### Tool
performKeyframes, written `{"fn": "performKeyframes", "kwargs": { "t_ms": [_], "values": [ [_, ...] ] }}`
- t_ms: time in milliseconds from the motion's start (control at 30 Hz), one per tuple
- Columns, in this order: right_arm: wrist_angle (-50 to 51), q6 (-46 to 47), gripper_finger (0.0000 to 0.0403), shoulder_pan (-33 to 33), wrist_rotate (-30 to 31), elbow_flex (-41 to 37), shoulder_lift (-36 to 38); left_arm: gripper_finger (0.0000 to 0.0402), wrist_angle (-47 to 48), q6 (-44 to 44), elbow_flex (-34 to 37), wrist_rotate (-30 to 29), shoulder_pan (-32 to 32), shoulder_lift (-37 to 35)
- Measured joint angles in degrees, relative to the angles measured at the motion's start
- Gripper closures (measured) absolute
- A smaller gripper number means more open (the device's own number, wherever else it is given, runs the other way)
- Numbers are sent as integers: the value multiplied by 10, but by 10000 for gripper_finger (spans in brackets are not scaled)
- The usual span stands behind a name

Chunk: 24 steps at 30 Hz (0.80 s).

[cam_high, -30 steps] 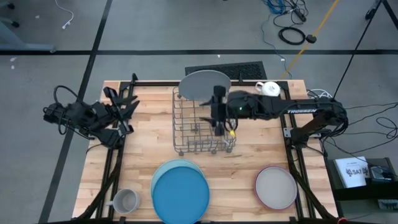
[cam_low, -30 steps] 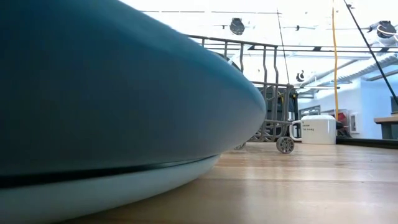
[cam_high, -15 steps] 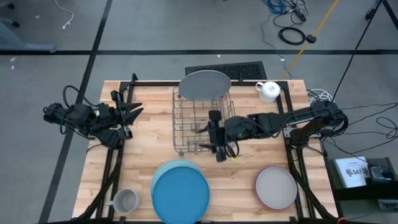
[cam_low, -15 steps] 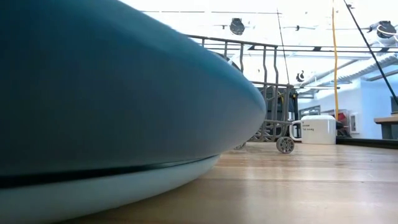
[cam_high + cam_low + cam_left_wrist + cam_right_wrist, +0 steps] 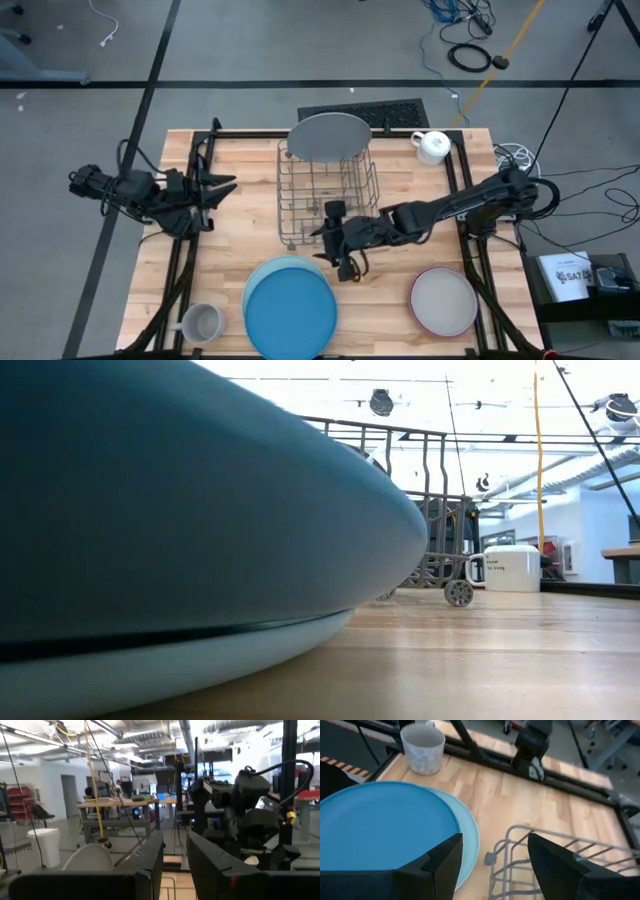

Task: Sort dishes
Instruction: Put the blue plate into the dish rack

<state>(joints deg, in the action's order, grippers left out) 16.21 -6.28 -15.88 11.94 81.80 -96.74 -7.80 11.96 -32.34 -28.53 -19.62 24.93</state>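
A large grey plate [image 5: 330, 135] stands on edge at the far end of the wire rack [image 5: 325, 200]. A dark blue plate [image 5: 290, 310] lies on a light blue plate [image 5: 470, 836] at the near edge, and fills the low view's left [image 5: 150, 510]. A pink-rimmed grey plate [image 5: 443, 301] lies flat at the near right. My right gripper [image 5: 342, 266] hangs open between the rack's near side and the blue stack, slanting down, and holds nothing [image 5: 492, 865]. My left gripper [image 5: 230, 182] waits at the table's left edge, raised, with a narrow gap and nothing in it [image 5: 175, 865].
A grey mug [image 5: 200, 323] stands at the near left corner, left of the blue stack. A white mug [image 5: 432, 145] stands at the far right, to the right of the rack's far end. Bare wood lies between the blue stack and the pink-rimmed plate.
My right gripper has swung from above the rack's middle toward the table's near edge and a little left, sinking as it went, and now hangs just past the rack's near side by the blue plates. It has stayed open. My left gripper has rolled somewhat in place.
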Motion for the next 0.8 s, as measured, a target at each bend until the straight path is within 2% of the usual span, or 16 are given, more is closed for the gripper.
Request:
{"fn": "performKeyframes", "kwargs": {
  "t_ms": [100,333,533,667,800],
  "values": [
    [-1,22,183,0,-9,0,-20,314,5,-12,0,0,0,8],
    [-5,51,184,0,-99,0,-86,314,12,-17,0,2,0,17],
    [3,73,184,3,-120,3,-98,314,11,-27,0,3,0,23],
    [28,128,184,0,-173,4,-98,314,11,-55,0,3,0,24],
    [57,162,197,-23,-191,-6,-109,314,16,-57,0,10,0,30]
  ]
}}
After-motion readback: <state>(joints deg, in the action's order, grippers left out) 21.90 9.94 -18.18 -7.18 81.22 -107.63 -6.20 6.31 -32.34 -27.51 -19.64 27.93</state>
